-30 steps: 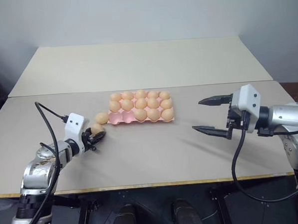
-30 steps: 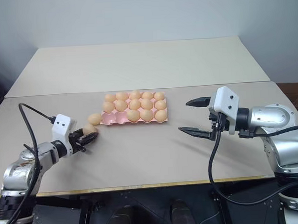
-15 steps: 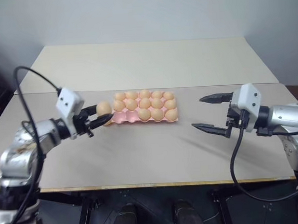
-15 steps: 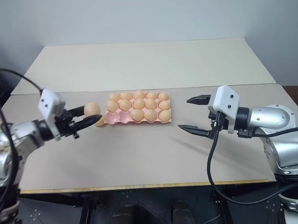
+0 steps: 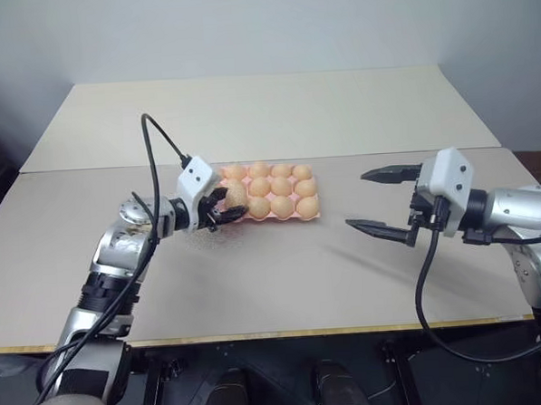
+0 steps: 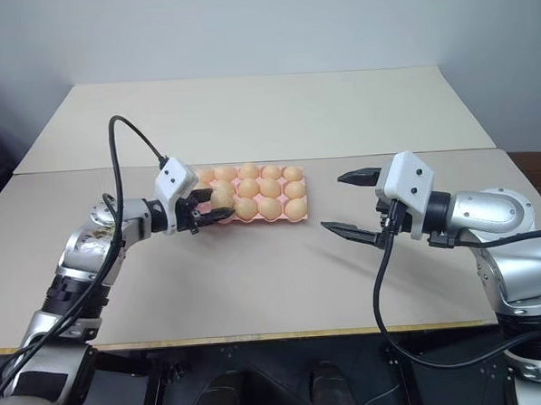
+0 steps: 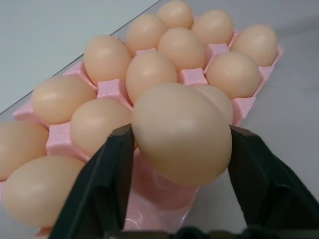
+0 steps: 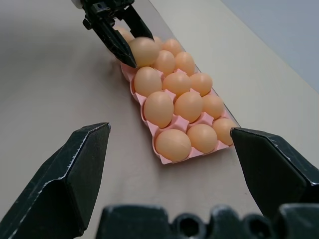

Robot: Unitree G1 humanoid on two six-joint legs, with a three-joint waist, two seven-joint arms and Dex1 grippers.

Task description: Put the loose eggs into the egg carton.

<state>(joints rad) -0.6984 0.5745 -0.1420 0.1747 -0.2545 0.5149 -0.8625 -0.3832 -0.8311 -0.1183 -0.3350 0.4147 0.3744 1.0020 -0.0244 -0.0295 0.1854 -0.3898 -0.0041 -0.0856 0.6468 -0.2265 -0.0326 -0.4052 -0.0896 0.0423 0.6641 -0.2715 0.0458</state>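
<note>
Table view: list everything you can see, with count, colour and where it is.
Tables: two, beige; the front one bears the carton, the other adjoins it behind.
Carton: one, pink, middle of the front table.
Eggs in carton: at least twelve, tan-orange, in its cups; more may be hidden behind the left gripper.
Held egg: one, tan-orange, between the left gripper's fingers, above an empty cup at the carton's left end.
Left gripper: black fingers, closed on the held egg, at the carton's left end.
Right gripper: black fingers, open, in the air to the right of the carton.
</note>
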